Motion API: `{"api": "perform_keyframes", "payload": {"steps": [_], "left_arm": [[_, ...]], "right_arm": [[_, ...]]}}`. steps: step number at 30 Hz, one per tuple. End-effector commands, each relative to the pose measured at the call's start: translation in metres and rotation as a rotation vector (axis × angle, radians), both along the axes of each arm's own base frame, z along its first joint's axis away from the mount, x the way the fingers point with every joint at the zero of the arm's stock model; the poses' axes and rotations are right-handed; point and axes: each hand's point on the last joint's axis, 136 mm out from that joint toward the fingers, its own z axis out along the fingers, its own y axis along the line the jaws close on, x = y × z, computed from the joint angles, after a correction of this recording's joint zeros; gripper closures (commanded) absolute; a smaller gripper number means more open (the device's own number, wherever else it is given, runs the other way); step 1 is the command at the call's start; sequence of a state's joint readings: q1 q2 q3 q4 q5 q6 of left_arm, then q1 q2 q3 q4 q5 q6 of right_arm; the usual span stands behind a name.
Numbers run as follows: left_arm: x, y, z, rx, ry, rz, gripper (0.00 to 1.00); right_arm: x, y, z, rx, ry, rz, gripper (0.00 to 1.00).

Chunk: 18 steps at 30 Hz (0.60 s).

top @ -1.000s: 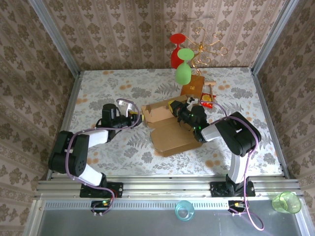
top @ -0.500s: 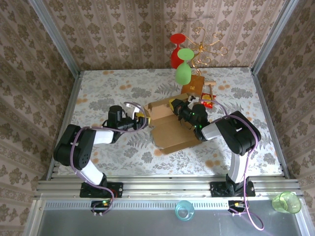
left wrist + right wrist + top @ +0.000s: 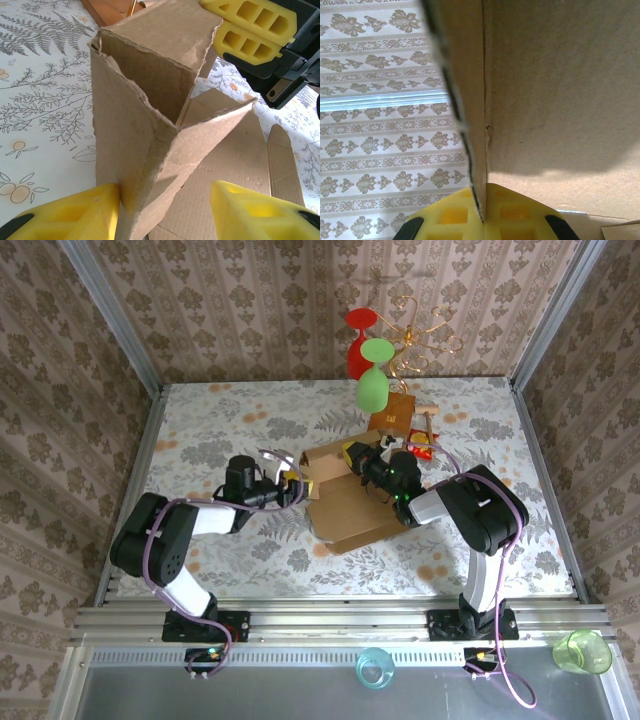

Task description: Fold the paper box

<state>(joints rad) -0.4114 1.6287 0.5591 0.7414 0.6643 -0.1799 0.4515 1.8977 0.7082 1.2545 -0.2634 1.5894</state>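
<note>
Bright, even overhead light falls on the paper box (image 3: 350,515), which casts a faint soft shadow on the table (image 3: 200,430) beside it. In the right wrist view the box's cardboard blurs, with a shadow band across its lower part.

I find no word, number or brand here that I can read. The paper box (image 3: 145,150) shows me only plain brown cardboard on the faces I see from my wrists. Farther back on the table, the smaller orange-brown box (image 3: 390,418) carries a gold mark (image 3: 394,408), but from the top view it is too small for me to tell whether it is lettering or a sign.
</note>
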Motion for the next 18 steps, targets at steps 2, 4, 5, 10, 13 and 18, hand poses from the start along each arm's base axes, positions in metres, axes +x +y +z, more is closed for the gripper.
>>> {"api": "perform_keyframes", "payload": {"steps": [2,4,5,10,13,18], "left_arm": [[0.009,-0.005,-0.004,0.024,-0.009,0.037,0.49],[0.011,-0.005,-0.006,0.04,-0.012,0.064,0.49],[0.014,-0.004,-0.007,0.045,-0.014,0.079,0.49],[0.019,-0.005,-0.012,0.075,-0.019,0.148,0.49],[0.021,-0.007,-0.012,0.088,-0.03,0.175,0.48],[0.021,-0.011,-0.011,0.09,-0.041,0.192,0.54]], "right_arm": [[0.003,0.004,0.005,0.02,-0.015,0.014,1.0],[0.003,0.003,0.004,0.02,-0.011,0.011,1.0],[0.002,0.004,0.003,0.02,-0.008,0.013,1.0],[0.003,0.003,-0.001,0.024,0.002,0.006,1.0],[0.002,0.005,-0.002,0.028,0.005,0.007,1.0],[0.003,0.005,-0.002,0.031,0.008,0.004,1.0]]}}
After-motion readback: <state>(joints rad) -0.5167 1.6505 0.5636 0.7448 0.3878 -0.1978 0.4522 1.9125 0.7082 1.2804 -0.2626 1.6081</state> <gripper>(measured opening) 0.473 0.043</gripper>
